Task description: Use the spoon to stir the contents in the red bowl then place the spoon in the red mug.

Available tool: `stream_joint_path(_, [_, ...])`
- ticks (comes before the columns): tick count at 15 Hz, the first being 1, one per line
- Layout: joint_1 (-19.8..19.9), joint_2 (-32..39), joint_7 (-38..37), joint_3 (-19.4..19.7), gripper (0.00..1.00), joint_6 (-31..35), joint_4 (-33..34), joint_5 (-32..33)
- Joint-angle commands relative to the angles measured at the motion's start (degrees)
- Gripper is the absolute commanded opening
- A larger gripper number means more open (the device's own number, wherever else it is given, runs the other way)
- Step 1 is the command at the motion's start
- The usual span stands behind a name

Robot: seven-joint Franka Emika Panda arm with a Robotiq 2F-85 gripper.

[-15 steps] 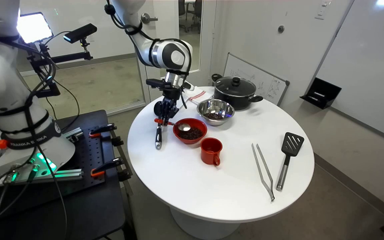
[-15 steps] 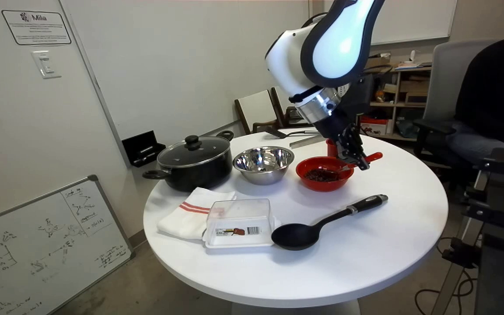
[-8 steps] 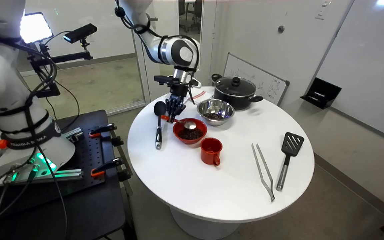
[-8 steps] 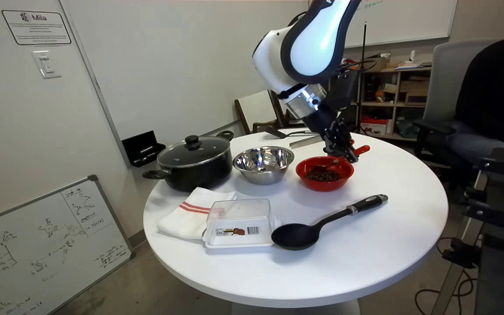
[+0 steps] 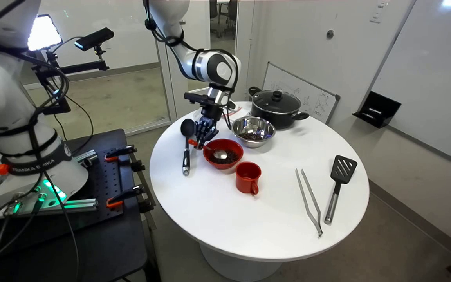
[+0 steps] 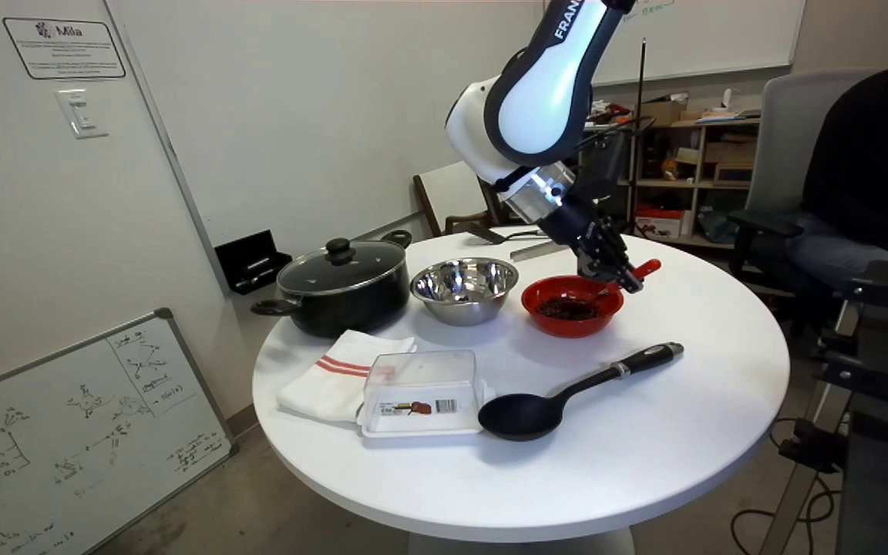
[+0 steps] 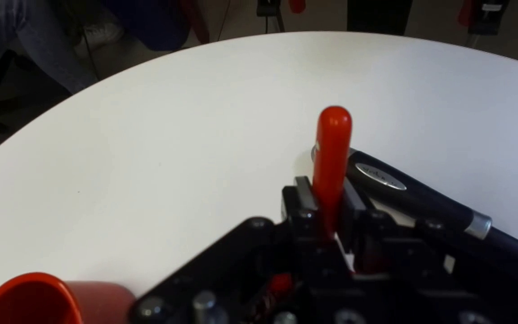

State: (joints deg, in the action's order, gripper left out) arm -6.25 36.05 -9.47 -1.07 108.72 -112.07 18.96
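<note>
Red-handled spoon [image 7: 332,164] has shifted, clamped in the claw [image 7: 329,198].

Bright light, glare on the whiteboard [image 5: 433,78], soft shadows, the wrist view dimmer, its gripper [image 7: 329,197] apparently unfocused.

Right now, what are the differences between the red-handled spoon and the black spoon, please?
The red-handled spoon has a shiny metal head; the black spoon has a black one. The gripper holds the red-handled spoon tilted, its head inside the red bowl; the black spoon lies on the table. Both have a rounded head.
</note>
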Motion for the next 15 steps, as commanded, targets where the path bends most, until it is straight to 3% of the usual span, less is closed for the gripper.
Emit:
stream_joint_path(1, [-0.3,0.8,2.3,0.0,0.04,-2.1,2.1,-1.5])
stream_joint_path(8, [-1.0,2.5,5.8,-1.9,0.04,-1.8,4.0,-2.6])
stream_joint_path(15, [-0.9,5.0,3.7,1.1,0.04,-2.4,5.1,-1.2])
